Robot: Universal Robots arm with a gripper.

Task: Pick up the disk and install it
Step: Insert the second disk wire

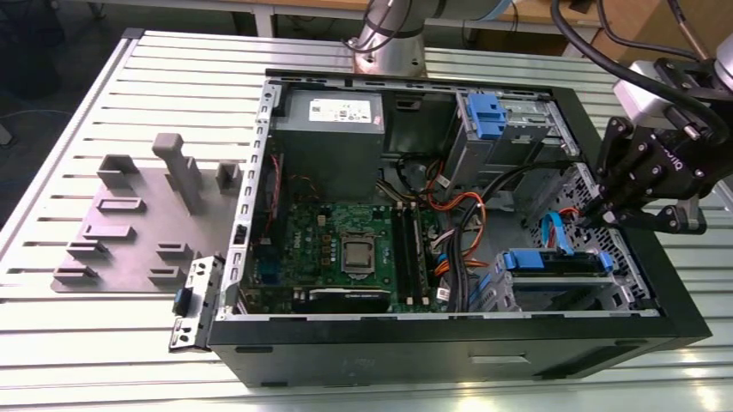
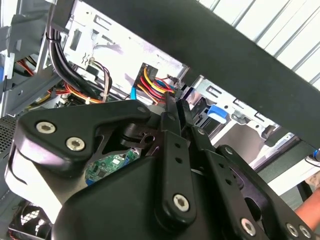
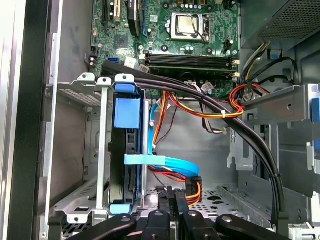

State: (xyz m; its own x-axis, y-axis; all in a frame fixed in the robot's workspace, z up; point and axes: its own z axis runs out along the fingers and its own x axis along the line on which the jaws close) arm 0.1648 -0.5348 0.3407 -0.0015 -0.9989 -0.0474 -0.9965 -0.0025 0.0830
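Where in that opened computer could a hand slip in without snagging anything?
The barest patch is the grey case floor between the blue-framed drive cage and the metal bracket. Orange and black cables crowd it from above. The end effector hangs over that corner.

Even overhead light, soft shadows, dim case interior, mild blur

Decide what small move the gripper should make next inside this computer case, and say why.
Probably shift sideways over the disk, keeping hold of the cable on the way. In the first wrist view the gripper hangs shut above the cables, holding one by its connector, beside the cage where the disk stands in its blue carrier.
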